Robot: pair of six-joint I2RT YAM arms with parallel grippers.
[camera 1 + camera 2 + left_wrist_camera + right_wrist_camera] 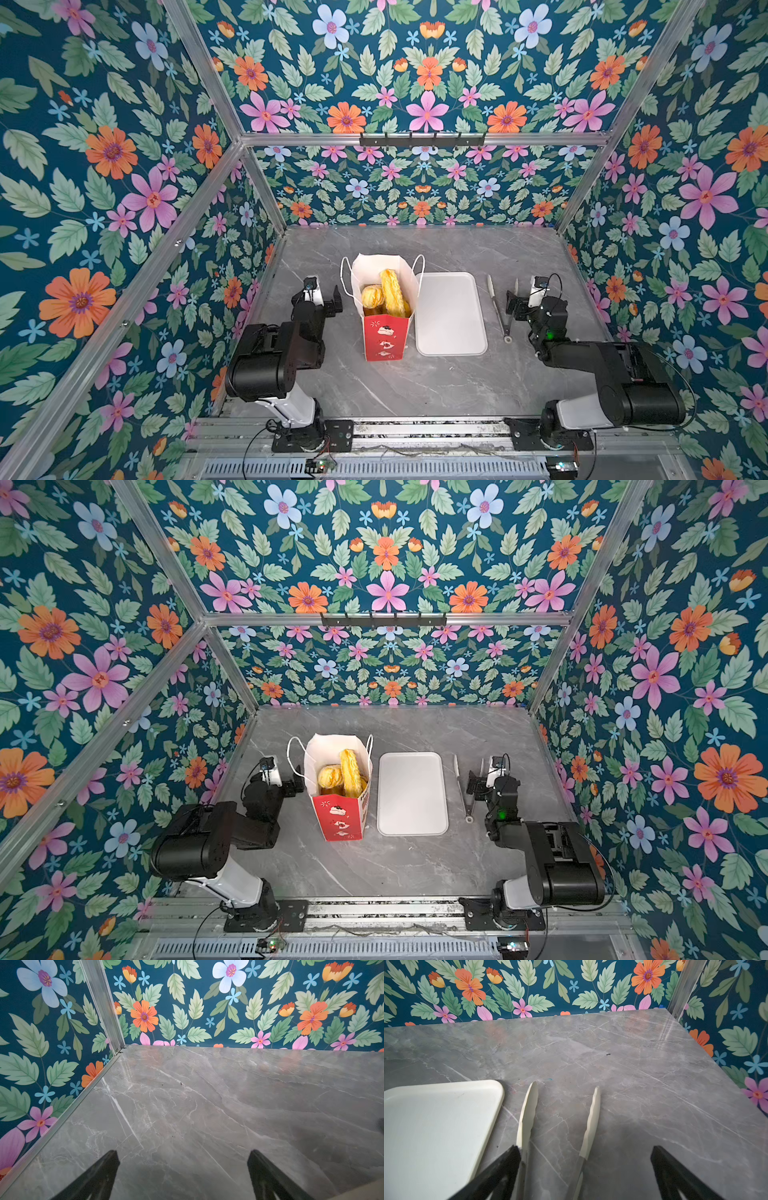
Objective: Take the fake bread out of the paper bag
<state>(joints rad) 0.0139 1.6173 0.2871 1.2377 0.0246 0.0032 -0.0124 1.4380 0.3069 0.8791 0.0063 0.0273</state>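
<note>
Grey marble-look counter [415,386], nothing yet unpacked: a white paper bag with a red printed base and white cord handles [384,338] stands upright at its middle, mouth open, and I place everything from that bag. Just beside the bag, toward my right arm, lies a bare white rectangular plastic tray [451,316]. My left tool [182,1154] sits just beside the bag on the side away from the tray, jaws spread wide, only counter between them. My right tool [585,1148] sits beyond the tray from the bag, jaws likewise spread and gripping nothing. It is poised at a pair of metal tongs with cream tips [527,1113] lying flat, tips apart; whether it touches them I cannot tell. The glossy golden-yellow fake bread [390,303] is all inside the bag: a long striped loaf [392,286] stands tallest, a round bun [371,296] against it on the side away from the tray. Whatever lies beneath is hidden.

To do this well, I judge, I should close the right tool squarely across both tong arms so they do not twist. The left tool should steady the light paper at the bag's rim. Then I would lift the loaf first, straight up, clear of the handles.
</note>
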